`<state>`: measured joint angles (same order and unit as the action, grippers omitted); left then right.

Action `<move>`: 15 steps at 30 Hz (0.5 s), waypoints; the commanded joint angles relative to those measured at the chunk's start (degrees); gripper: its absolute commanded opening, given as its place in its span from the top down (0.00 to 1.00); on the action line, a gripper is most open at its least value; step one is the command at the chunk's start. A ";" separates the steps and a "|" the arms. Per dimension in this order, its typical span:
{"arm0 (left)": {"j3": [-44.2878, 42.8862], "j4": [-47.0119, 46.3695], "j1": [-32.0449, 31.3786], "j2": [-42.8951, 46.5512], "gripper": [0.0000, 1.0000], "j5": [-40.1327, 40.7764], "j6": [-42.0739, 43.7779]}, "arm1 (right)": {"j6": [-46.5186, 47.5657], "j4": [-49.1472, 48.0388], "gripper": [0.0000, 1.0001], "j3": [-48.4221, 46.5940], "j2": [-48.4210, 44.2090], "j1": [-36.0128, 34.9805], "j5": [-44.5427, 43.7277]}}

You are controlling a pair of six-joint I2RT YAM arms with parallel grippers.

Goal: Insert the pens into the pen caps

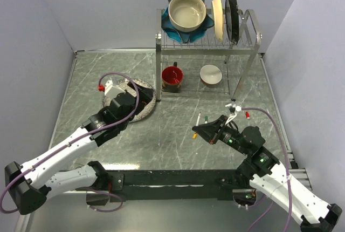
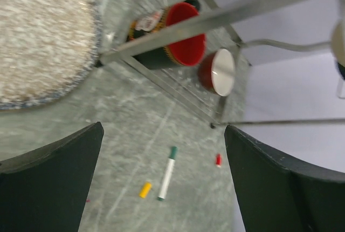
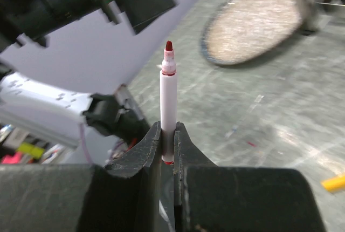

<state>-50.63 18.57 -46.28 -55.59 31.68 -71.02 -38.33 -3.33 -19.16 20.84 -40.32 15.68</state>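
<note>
A red-tipped white pen [image 3: 168, 97] stands upright, uncapped, with my right gripper [image 3: 168, 132] shut on its lower barrel. That gripper [image 1: 207, 131] hovers right of the table's centre. On the table lie a green-ended pen [image 2: 167, 172] with its green cap on, a yellow cap [image 2: 145, 190] beside it and a red cap [image 2: 218, 160] further right. From above, the green pen [image 1: 199, 118], yellow cap [image 1: 194, 135] and red cap [image 1: 247, 115] show near the right gripper. My left gripper [image 2: 164, 129] is open and holds nothing. It hangs [image 1: 129, 107] over the round mat's edge.
A round speckled mat [image 1: 145, 101] lies at mid-left. A wire dish rack [image 1: 253, 43] at the back carries a large bowl [image 1: 187, 12] and upright plates [image 1: 225, 9]. Under it sit a red mug [image 1: 172, 76] and a small white bowl [image 1: 211, 74].
</note>
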 commanded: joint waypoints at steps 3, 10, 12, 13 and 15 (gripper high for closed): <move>0.10 4.20 0.49 -2.75 0.01 6.20 0.01 | 4.40 12.72 1.00 -9.83 -2.20 -0.20 -11.36; -1.31 -3.27 0.49 -9.61 0.01 0.41 11.77 | 2.73 27.31 1.00 -15.47 -4.40 -0.11 -31.04; -2.01 -5.72 0.40 -12.59 0.01 -3.27 15.98 | 2.29 30.57 1.00 -16.43 -4.06 -0.11 -36.56; -2.62 -6.78 0.40 -13.57 0.01 -5.03 17.74 | 2.29 31.28 1.00 -16.53 -3.44 -0.11 -37.99; -2.63 -12.28 -0.12 -16.20 0.01 -8.98 24.39 | 2.90 32.07 1.00 -16.88 -2.30 -0.03 -39.67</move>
<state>-50.63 16.45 -45.93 -68.25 30.74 -59.83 -35.79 22.70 -33.61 16.95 -40.29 -13.23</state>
